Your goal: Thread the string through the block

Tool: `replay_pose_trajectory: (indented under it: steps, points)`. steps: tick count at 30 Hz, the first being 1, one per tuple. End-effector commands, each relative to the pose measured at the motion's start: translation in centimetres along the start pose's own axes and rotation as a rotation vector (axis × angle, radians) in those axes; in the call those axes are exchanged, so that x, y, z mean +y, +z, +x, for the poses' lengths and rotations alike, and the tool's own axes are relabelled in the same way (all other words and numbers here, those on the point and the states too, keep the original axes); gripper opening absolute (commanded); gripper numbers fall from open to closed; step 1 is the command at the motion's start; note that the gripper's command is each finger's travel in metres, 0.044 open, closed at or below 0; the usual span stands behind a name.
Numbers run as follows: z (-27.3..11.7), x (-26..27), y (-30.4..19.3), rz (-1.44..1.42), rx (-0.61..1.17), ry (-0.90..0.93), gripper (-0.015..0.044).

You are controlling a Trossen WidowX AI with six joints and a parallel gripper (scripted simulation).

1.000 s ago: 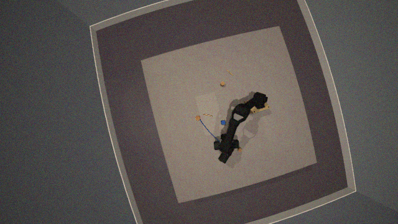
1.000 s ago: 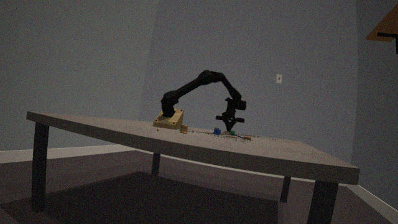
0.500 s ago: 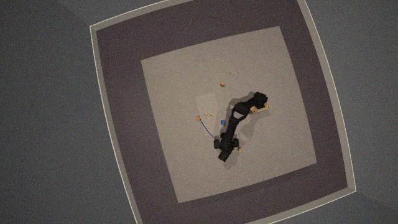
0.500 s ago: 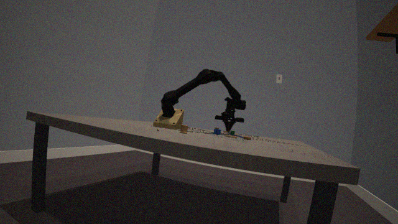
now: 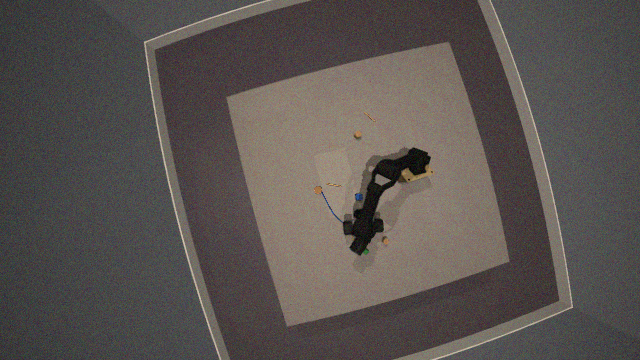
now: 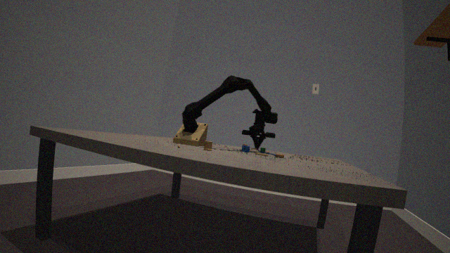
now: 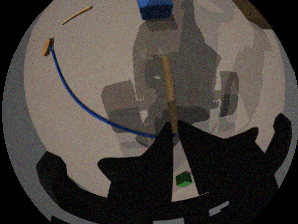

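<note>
My gripper (image 6: 258,148) (image 7: 173,125) is low over the table, fingers pointing down, shut on the near end of the thin wooden stick (image 7: 169,82). The stick reaches away from the fingertips toward the blue cube in the wrist view. The blue string (image 5: 331,210) (image 7: 75,100) curves from the round wooden button (image 5: 318,190) (image 6: 279,155) (image 7: 48,47) to the fingertips. A small wooden block (image 5: 357,134) (image 6: 208,145) stands apart from the gripper, on the robot base's side of the table in the exterior view; its hole cannot be made out. The hand hides the stick in the top view.
A blue cube (image 5: 358,196) (image 6: 245,148) (image 7: 155,9) lies beyond the stick. A green cube (image 5: 366,251) (image 6: 263,150) (image 7: 184,179) is close to the fingers. A small orange-brown object (image 5: 385,240) lies nearby. Loose sticks lie near the button (image 5: 334,185) and beyond the block.
</note>
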State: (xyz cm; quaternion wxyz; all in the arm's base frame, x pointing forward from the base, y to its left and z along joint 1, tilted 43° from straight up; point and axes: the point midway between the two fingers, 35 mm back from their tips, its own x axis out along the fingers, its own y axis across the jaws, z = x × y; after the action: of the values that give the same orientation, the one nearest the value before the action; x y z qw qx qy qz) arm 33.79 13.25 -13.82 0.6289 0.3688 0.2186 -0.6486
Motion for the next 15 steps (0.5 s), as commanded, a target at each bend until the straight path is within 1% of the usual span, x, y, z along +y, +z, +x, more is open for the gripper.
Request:
replay_pose_trajectory:
  steps: [1, 15]
  points:
    - [0.2, -0.1, 0.6, -0.006, -0.007, -0.002, 0.0]
    - [0.3, -0.1, 2.5, -0.006, -0.007, -0.003, 0.0]
